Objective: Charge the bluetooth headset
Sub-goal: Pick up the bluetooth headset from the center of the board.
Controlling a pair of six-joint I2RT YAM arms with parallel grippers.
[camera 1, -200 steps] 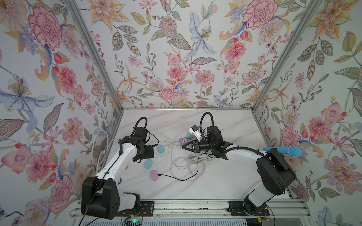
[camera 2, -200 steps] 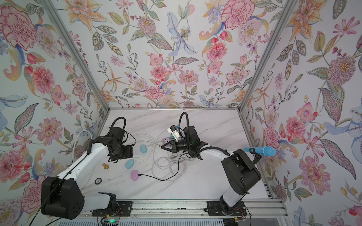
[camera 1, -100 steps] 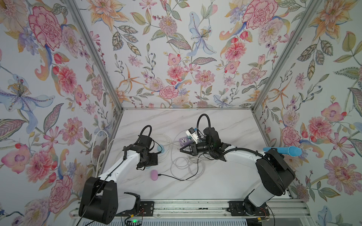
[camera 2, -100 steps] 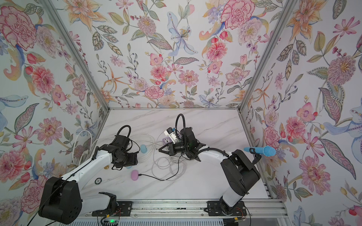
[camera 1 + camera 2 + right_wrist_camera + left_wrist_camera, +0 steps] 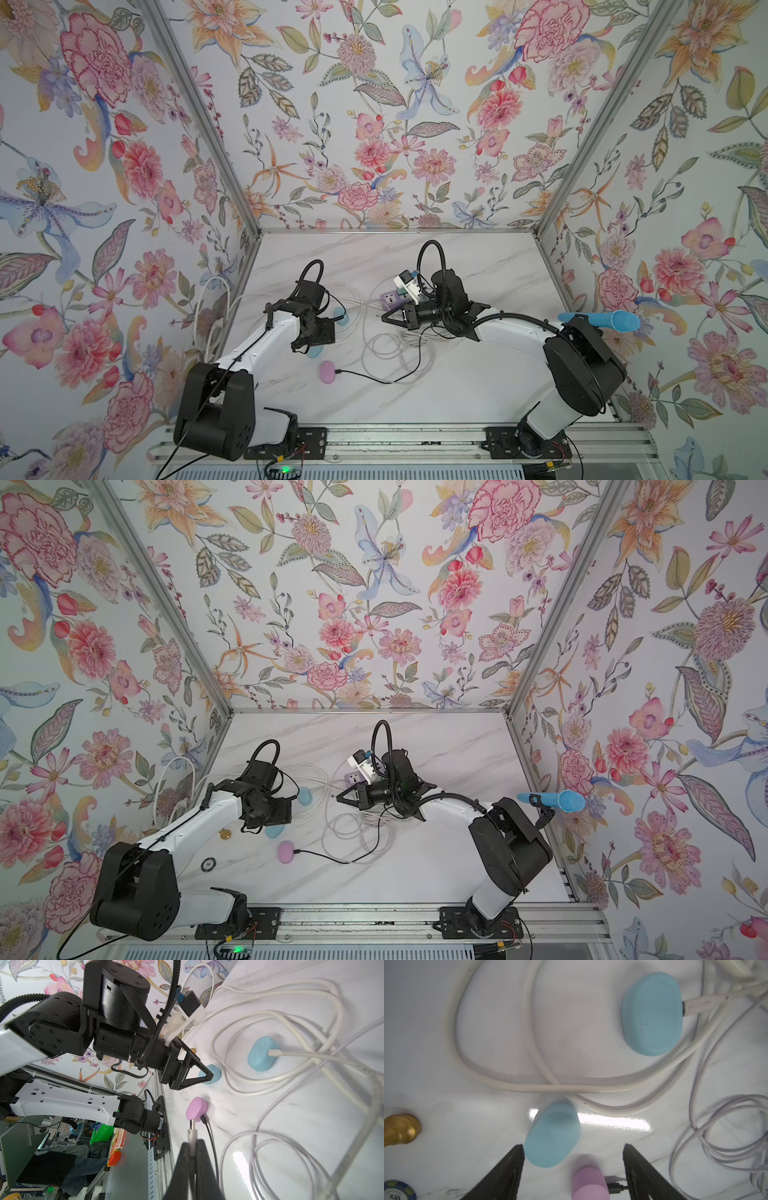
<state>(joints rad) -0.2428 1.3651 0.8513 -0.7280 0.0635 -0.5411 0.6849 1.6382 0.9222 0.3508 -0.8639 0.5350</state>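
Overhead layout, in both top views: the left claw (image 5: 318, 332) hangs over the unplugged blue headset case (image 5: 314, 352) on the marble tabletop (image 5: 478, 374). A pink case (image 5: 286, 851) on a black lead sits just beside it. A second blue case (image 5: 341, 318), plugged into a white lead, lies a little farther back. The right claw (image 5: 384, 318) points toward them from near the lilac power strip (image 5: 390, 297), above loose coils of cable.

Left wrist view: the jaws stand wide and empty. The unplugged case lies close against one finger (image 5: 508, 1167), off centre between them, and the pink case shows nearer the wrist. The blue case's charging port cannot be seen.

Right wrist view: the right claw is pinched tight on a pale plug (image 5: 192, 1132), its metal tip aimed toward the cases and well apart from the blue one.

Step in hand, as judged: seize and steady the unplugged case. The left claw should centre over it before closing, grip its broad sides and keep clear of the pink case. The port end should stay exposed toward the plug. A skewed pinch could squirt the smooth shell away.
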